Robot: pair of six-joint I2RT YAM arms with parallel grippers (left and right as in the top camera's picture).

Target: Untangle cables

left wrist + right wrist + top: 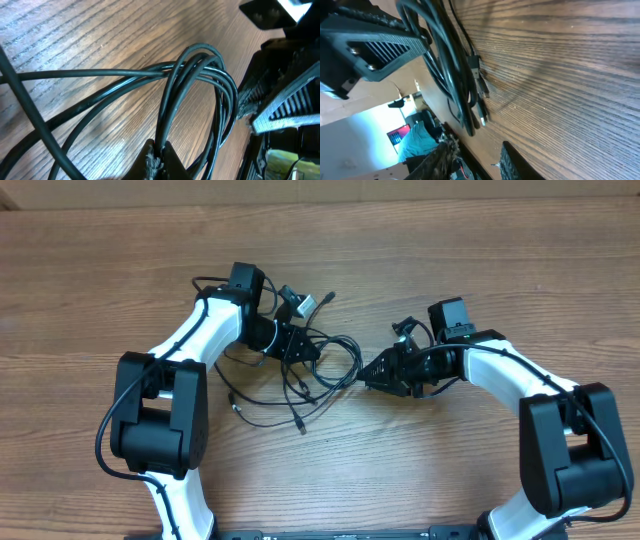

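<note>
The cables [322, 376] are thin black cords in loose tangled loops at the table's middle, with plug ends at the front [302, 426] and the back [329, 297]. My left gripper [305, 348] sits on the tangle's left side; in the left wrist view it [158, 156] is shut on a bundle of cable strands [200, 70] that loops above the wood. My right gripper [368, 376] is at the tangle's right edge, slightly open and empty [477, 162]. The cables [445, 60] and their silver-tipped plugs [481, 102] lie just ahead of it.
The wooden table [450, 470] stretches around the arms. My right gripper's black body [285, 95] shows close by in the left wrist view, and my left gripper's body [370, 47] in the right wrist view. The thicker arm wires [420, 360] hang by the right wrist.
</note>
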